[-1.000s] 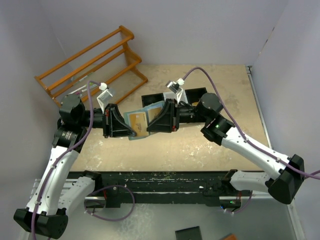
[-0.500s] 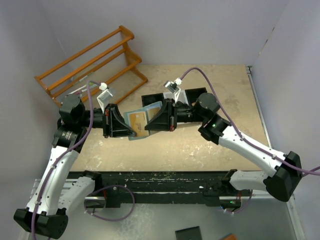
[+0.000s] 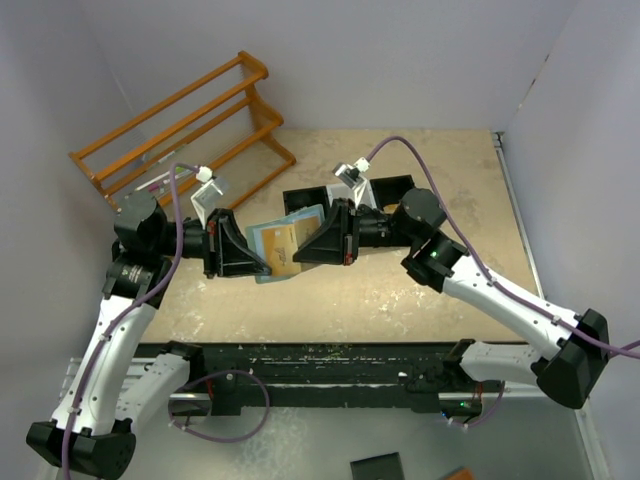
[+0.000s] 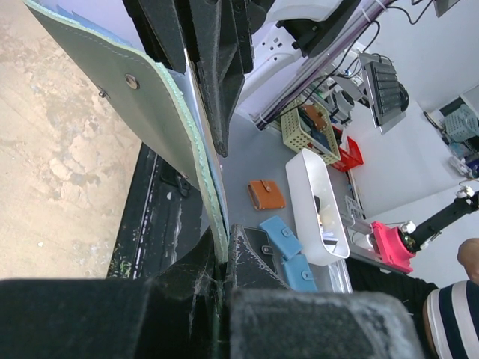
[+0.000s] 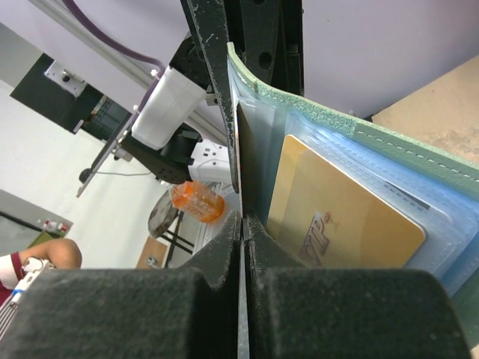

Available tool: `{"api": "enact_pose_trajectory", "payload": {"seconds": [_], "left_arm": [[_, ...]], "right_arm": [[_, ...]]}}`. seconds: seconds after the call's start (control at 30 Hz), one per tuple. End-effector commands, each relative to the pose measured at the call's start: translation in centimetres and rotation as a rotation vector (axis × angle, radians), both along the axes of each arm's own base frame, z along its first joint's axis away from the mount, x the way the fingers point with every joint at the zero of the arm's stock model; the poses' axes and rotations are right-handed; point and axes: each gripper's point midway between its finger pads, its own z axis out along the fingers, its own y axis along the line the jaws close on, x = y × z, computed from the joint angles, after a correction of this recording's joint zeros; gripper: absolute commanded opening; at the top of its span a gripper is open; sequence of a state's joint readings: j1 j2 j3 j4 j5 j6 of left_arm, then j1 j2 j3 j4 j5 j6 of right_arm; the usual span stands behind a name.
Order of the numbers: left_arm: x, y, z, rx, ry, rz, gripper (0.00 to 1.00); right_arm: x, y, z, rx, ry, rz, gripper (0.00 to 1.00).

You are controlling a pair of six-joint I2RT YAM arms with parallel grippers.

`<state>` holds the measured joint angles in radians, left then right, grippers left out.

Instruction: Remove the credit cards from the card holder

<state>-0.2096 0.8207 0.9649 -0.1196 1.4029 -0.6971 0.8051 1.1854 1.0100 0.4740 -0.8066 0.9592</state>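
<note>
The card holder [image 3: 272, 240] hangs open above the table, teal-green outside [image 4: 150, 105], light blue inside [image 5: 419, 161]. My left gripper [image 3: 263, 264] is shut on its lower edge; the left wrist view shows the green rim pinched between my fingers [image 4: 223, 254]. My right gripper [image 3: 302, 256] comes in from the right and is shut on the thin edge of a gold credit card [image 5: 254, 164] that stands out of the wallet's slots [image 5: 243, 218]. A tan credit card [image 5: 337, 217] [image 3: 284, 240] sits in a slot beside it.
A black-and-white bin tray [image 3: 392, 186] lies on the table behind the right arm. An orange wooden rack [image 3: 180, 125] stands at the back left. The tabletop [image 3: 450, 200] ends at walls on the left, back and right.
My right gripper has closed from partly open onto the gold card's edge, after moving in left and then slightly back right. The left arm with the wallet has barely shifted.
</note>
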Motion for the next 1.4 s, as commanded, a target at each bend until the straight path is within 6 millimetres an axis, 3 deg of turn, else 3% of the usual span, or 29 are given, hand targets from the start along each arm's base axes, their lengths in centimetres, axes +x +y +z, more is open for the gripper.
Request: {"api": "enact_pose_trajectory", "payload": {"seconds": [0.0, 0.2, 0.63, 0.77, 0.83, 1.07, 1.27, 1.37], "left_arm": [[-0.5, 0.1, 1.6, -0.021, -0.090, -0.003, 0.00], [-0.7, 0.2, 1.8, -0.023, -0.098, 0.000, 0.00], [-0.1, 0.2, 1.7, 0.004, -0.158, 0.036, 0.00], [0.1, 0.3, 1.6, 0.021, -0.193, 0.048, 0.00], [0.2, 0.3, 1.6, 0.027, -0.211, 0.058, 0.00], [0.5, 0.4, 1.5, 0.038, -0.230, 0.073, 0.00], [0.2, 0.4, 1.7, 0.036, -0.231, 0.065, 0.00], [0.0, 0.5, 1.8, 0.034, -0.231, 0.060, 0.00]], "right_arm": [[-1.1, -0.5, 2.6, 0.064, -0.058, 0.037, 0.00], [-0.7, -1.7, 2.2, 0.045, -0.067, -0.027, 0.00], [4.0, -8.0, -0.3, -0.054, -0.007, -0.200, 0.00], [7.5, -10.6, -3.1, -0.169, 0.053, -0.313, 0.00], [10.5, -13.1, -3.9, -0.212, 0.074, -0.418, 0.00], [19.4, -21.6, -13.4, -0.580, 0.282, -0.807, 0.00], [24.4, -25.8, -15.3, -0.694, 0.321, -0.981, 0.00], [25.7, -27.5, -17.0, -0.826, 0.334, -1.018, 0.00]]}}
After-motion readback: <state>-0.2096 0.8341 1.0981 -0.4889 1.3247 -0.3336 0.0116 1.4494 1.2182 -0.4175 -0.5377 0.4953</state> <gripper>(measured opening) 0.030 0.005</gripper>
